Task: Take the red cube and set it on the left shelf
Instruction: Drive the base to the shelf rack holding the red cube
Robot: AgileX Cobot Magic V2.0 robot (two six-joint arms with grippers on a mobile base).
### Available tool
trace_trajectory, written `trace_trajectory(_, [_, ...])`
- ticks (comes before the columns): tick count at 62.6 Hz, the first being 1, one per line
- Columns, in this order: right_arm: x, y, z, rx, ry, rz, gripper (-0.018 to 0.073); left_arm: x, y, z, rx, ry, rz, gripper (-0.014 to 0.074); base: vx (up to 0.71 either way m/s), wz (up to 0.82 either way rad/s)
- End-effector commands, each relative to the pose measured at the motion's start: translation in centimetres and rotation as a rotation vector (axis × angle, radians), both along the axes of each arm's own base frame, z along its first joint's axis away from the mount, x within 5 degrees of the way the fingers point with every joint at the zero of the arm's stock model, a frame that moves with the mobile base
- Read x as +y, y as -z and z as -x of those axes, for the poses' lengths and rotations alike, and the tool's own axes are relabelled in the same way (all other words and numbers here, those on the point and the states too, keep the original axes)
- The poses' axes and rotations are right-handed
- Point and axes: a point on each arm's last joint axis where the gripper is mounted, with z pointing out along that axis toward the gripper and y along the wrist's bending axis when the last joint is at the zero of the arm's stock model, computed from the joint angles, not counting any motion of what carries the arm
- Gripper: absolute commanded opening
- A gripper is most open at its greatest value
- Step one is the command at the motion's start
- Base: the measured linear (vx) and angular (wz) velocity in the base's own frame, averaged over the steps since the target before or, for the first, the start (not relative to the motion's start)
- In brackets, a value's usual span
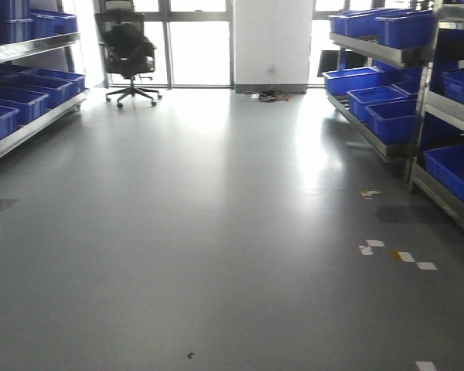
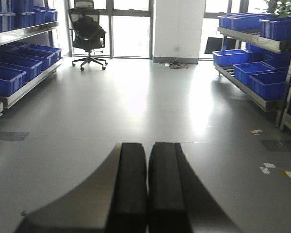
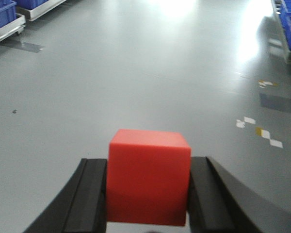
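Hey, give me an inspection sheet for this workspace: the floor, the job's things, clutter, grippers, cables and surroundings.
Surface: grey glossy floor, with glare from the windows.
Job's things: red cube clamped in the right gripper; left shelf along the left side, steel rails carrying blue crates.
Clutter: tape scraps on the floor at right; a dark speck near the front.
Grippers: right gripper shut on the red cube; left gripper shut, holding nothing.
Cables: a loose tangle on the floor by the far wall.
Surroundings: black office chair by the windows; second shelf with blue crates on the right.

Open floor [image 1: 216,232] beside left shelf [image 1: 37,124]
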Motion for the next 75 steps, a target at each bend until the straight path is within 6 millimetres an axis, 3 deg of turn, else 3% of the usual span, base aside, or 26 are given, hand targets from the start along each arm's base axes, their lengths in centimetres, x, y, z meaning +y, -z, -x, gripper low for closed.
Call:
trace_trajectory(1, [0.13,-1.57,-0.14,-0.1,-0.017,-0.002,0.0113,0.05,-0.06,0.02,-0.075,-0.003,0.013,0.0102,0.33,0.39])
trace_trajectory(75, [0.13,-1.57,-0.14,-0.1,-0.017,-0.002,0.0113,0.05,-0.06,0.02,-0.075,-0.003,0.013,0.0102,0.58,0.24])
